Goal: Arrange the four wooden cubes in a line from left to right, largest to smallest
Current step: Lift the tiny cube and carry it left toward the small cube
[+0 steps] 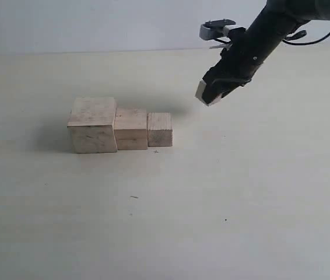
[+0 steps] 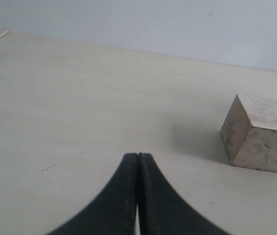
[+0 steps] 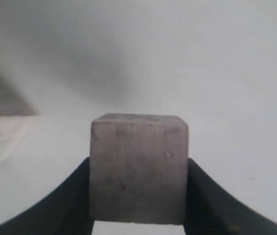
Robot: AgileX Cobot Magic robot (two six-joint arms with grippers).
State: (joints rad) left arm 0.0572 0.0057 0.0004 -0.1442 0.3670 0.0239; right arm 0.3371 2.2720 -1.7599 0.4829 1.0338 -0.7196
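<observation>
A: The cubes?
B: Big pale grainy wooden cube [image 1: 92,125], middle pale wooden cube [image 1: 130,128] and small pale wooden cube [image 1: 160,129] touch in a row on the table [image 1: 241,204]. The smallest pale wooden cube [image 3: 137,147], at their two o'clock, is grasped aloft by the right gripper [image 3: 138,166].
A: Left gripper [image 2: 138,156]?
B: Clenched, empty.

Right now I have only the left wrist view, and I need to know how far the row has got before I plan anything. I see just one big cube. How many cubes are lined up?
Observer: Three stand side by side with no gaps showing: the largest cube, the second cube and the third cube, shrinking left to right.
Operator: Where is the fourth?
Observer: The smallest cube sits in the right gripper, whose jaws press both its sides.
Operator: Is it near the row?
Observer: No. In the exterior view it is right of the third cube and farther back, apart from it.
</observation>
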